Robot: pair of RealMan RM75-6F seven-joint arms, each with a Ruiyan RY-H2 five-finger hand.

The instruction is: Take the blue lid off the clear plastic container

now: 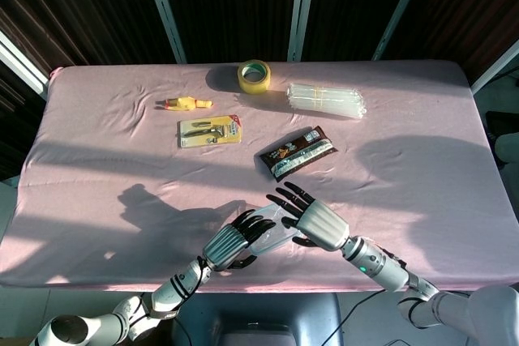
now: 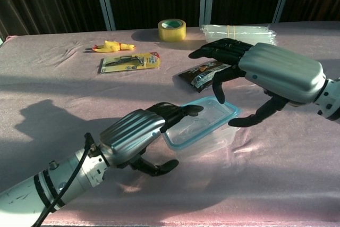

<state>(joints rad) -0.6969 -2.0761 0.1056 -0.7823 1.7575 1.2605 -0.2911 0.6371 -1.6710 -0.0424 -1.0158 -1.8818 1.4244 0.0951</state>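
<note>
The clear plastic container [image 1: 274, 231] with its blue-rimmed lid [image 2: 204, 123] sits near the table's front edge, between my hands. My left hand [image 2: 133, 134] is open at its left end, with the fingers lying over the lid's corner and the thumb low on the near side. My right hand [image 2: 276, 70] hovers over the right end with its fingers spread. One fingertip points down onto the lid and the thumb reaches toward the right corner. In the head view, the left hand [image 1: 229, 245] and right hand [image 1: 316, 220] flank the container and hide parts of it.
Behind the container lies a dark snack packet [image 1: 298, 151]. Farther back are a yellow razor pack [image 1: 210, 130], a yellow toy [image 1: 185, 104], a tape roll [image 1: 254, 76] and a bundle of clear tubes [image 1: 326, 100]. The pink cloth's front edge [image 1: 268, 285] runs just below the hands.
</note>
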